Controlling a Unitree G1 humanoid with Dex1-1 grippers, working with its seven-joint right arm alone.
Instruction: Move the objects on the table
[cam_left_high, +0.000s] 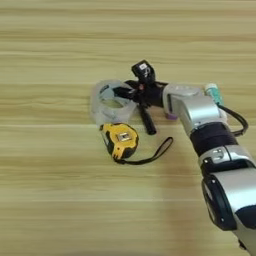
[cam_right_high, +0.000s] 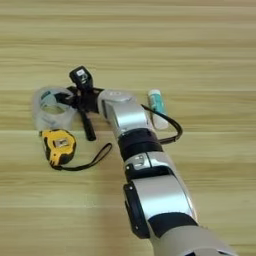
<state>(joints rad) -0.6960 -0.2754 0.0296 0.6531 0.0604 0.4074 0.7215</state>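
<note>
The light-wood surface (cam_left_high: 60, 200) fills both views, its plank grain running side to side with pale streaks. The silver right arm (cam_right_high: 150, 185) comes in from about five o'clock and reaches up toward ten o'clock, a black band around its wrist and a black cable looping off its right side. At its tip the claw (cam_left_high: 131, 91) sits over the right rim of the clear tape roll (cam_left_high: 107, 102); its black fingers merge with the dark parts around them, so I cannot tell whether they are spread or closed, or whether they grip the roll. The tape roll lies flat at the nine o'clock end of the cluster. Just below it, at about seven o'clock, lies the yellow tape measure (cam_left_high: 121, 140), its black wrist strap (cam_left_high: 157, 151) curling off toward three o'clock. The black marker (cam_left_high: 147, 120) lies between roll and arm, slanting down toward five o'clock. The white glue stick (cam_right_high: 157, 107) with its green label lies to the right of the arm, near three o'clock. A sliver of the purple cap (cam_left_high: 171, 116) shows against the arm's lower edge.
</note>
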